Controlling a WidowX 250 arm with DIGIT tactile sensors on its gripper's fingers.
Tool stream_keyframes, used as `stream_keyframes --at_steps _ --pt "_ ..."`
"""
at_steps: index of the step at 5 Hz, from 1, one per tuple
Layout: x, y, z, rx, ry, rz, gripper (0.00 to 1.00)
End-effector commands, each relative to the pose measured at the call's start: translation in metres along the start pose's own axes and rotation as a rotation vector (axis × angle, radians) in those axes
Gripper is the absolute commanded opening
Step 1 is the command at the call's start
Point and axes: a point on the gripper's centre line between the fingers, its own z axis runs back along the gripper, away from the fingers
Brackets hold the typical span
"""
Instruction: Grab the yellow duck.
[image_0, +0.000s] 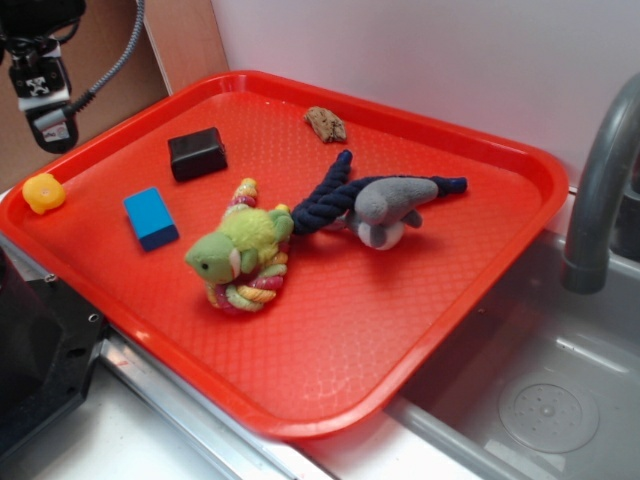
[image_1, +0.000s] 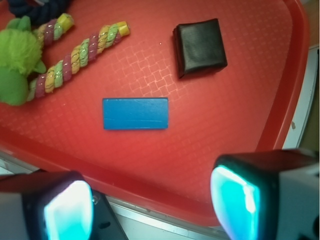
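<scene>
At the left edge of the exterior view, the duck (image_0: 44, 192) perches on the tray (image_0: 480, 250) rim, left of the blue block (image_0: 151, 217). The gripper (image_1: 152, 205) hangs open and empty. The duck looks light, glossy and slippery; pinching its rounded body's middle seems safest.

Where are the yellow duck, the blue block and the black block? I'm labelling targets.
yellow duck (image_0: 44, 192): exterior view, middle of its body.
blue block (image_1: 135, 113): wrist view, centre of its top face.
black block (image_1: 200, 47): wrist view, centre of its top.
</scene>
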Motion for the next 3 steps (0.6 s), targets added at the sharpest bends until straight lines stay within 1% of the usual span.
stream_keyframes --at_steps 1,2,3 --pt "-0.051 0.044 -0.037 0.031 -0.046 -0.148 1.00" --pt "-0.064 0.066 -0.063 0.037 -0.001 -0.171 1.00" --pt "-0.032 0.076 -0.071 0.063 0.013 -0.209 1.00"
